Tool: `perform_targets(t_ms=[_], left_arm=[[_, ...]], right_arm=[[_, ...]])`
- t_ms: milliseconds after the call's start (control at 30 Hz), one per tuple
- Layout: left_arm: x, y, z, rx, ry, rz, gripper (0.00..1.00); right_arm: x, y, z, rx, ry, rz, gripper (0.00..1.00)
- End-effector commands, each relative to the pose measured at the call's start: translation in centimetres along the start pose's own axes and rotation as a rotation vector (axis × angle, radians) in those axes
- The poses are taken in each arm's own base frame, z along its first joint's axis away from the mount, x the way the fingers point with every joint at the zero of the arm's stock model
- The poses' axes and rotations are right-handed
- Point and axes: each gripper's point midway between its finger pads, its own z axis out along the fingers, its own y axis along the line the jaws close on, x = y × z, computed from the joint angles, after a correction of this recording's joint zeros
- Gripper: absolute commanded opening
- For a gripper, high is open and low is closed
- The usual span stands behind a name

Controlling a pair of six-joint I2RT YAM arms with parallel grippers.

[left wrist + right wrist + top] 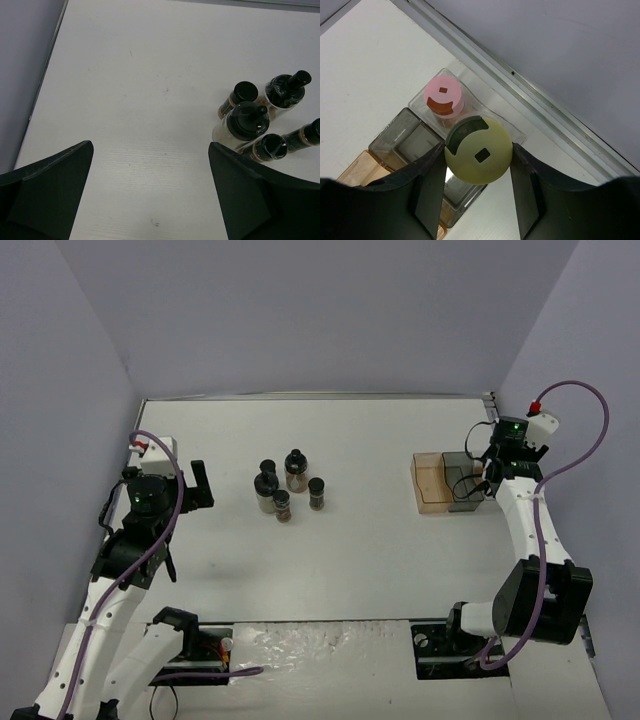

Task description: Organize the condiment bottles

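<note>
Fingers, right (427,185): clamped on yellow-capped bottle (478,150) over tray (395,135)
Pink-capped bottle (444,95): upright in clear end compartment
Fingers, left (50,175): apart, holding nothing
Black-capped bottles (247,120): five, clustered on table (380,560), near the open left pair

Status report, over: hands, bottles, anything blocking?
Right hand shut on yellow-capped bottle, over tray. Pink-capped bottle sits in tray. Left hand open, empty, near black-capped bottles. No obstruction seen.
</note>
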Motion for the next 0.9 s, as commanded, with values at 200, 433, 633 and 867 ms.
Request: perform_targets(t_ms=[200,433,633,867], left_arm=[[-1.9,-0.3,0.9,-0.010,-0.048,0.008,0.97],[-1.6,-0.5,1.3,-0.005,-0.031,0.009,0.97],[-1.6,-0.5,1.3,-0.005,-0.032,0.006,0.97],[-1.6,-0.5,1.3,-0.007,-0.032,0.003,0.97]], right_arm=[[-1.2,0.3,2.2,0.006,-0.063,0.069,0.00],[1.5,0.1,3.0,0.000,-0.024,0.058,0.00],[3.3,-0.2,3.9,0.022,0.002,0.039,0.02],[5.6,-0.4,5.1,0.041,0.052,0.019,0.25]])
